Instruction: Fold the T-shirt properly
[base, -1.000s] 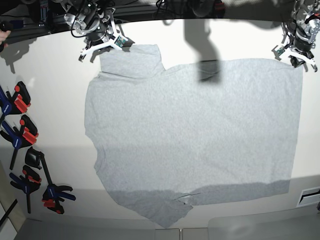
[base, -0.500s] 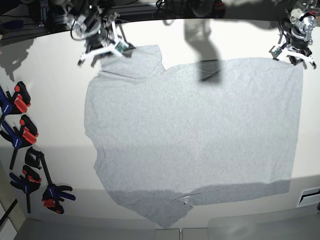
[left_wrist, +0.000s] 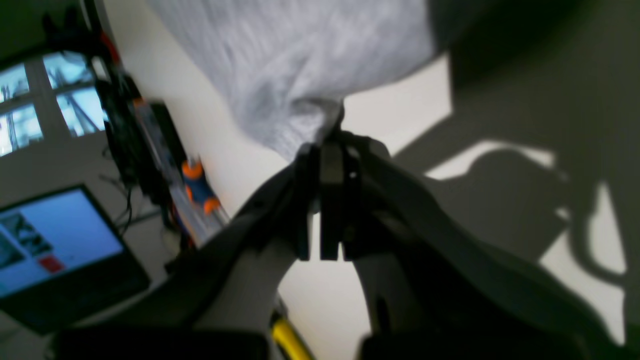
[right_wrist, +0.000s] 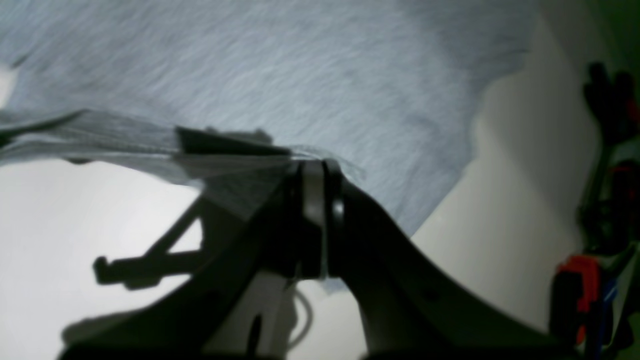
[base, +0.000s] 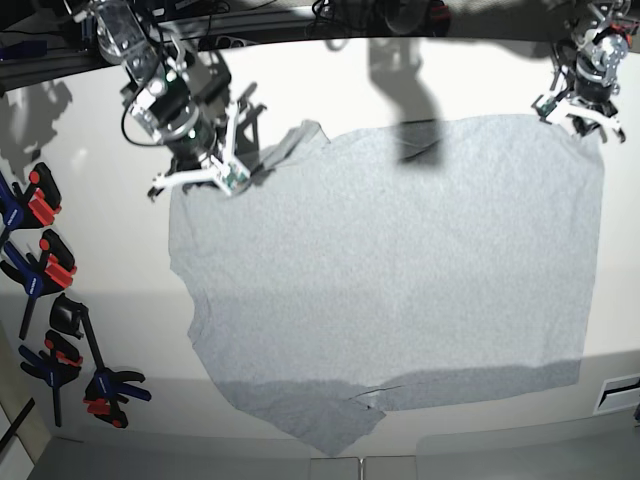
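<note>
The grey T-shirt (base: 390, 270) lies spread plain side up on the white table (base: 110, 270). My right gripper (base: 232, 180), at the left of the base view, is shut on the sleeve, which it holds lifted and pulled in over the shirt's body. Its wrist view shows the jaws (right_wrist: 314, 172) pinching a fabric edge of the T-shirt (right_wrist: 300, 75). At the far right corner, my left gripper (base: 580, 118) is shut on the shirt's corner. In the left wrist view the closed fingers (left_wrist: 330, 150) bunch the T-shirt (left_wrist: 290, 60) cloth.
Several black, red and blue clamps (base: 45, 265) lie along the table's left edge. A lit monitor (left_wrist: 55, 240) stands beyond the table in the left wrist view. A white panel (base: 620, 392) sits at the front right edge.
My right gripper has carried the sleeve from the far edge toward the front, drawing it in over the shirt. The left gripper has stayed at the far right corner.
</note>
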